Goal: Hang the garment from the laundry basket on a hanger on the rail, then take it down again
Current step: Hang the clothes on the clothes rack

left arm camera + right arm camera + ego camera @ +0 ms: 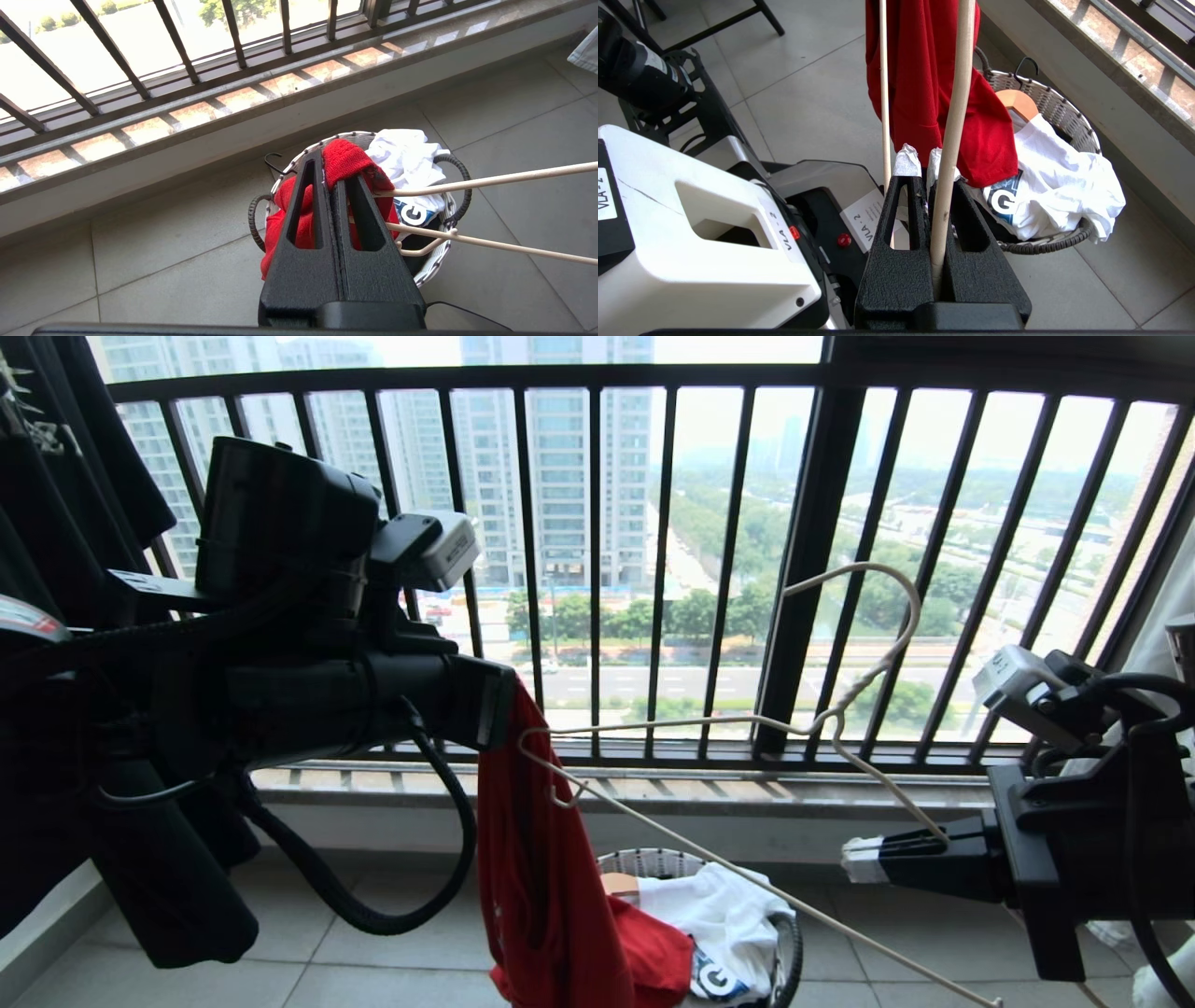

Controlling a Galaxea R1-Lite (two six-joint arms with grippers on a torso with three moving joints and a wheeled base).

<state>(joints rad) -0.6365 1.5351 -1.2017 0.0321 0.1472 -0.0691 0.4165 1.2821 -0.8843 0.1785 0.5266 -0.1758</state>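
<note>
Left hand [499, 705] pinches red garment [551, 887]; right hand [864, 859] clamps hanger [709, 723] beside it.

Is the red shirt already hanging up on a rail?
No. The red shirt dangles from the left pincer above the basket, beside the hanger.

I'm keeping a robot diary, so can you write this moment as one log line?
left gripper: shut on red T-shirt | right gripper: shut on hanger | shirt end hangs into laundry basket | not yet hung

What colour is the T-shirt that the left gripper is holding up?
Red T-shirt; it shows best in the right wrist view.
</note>
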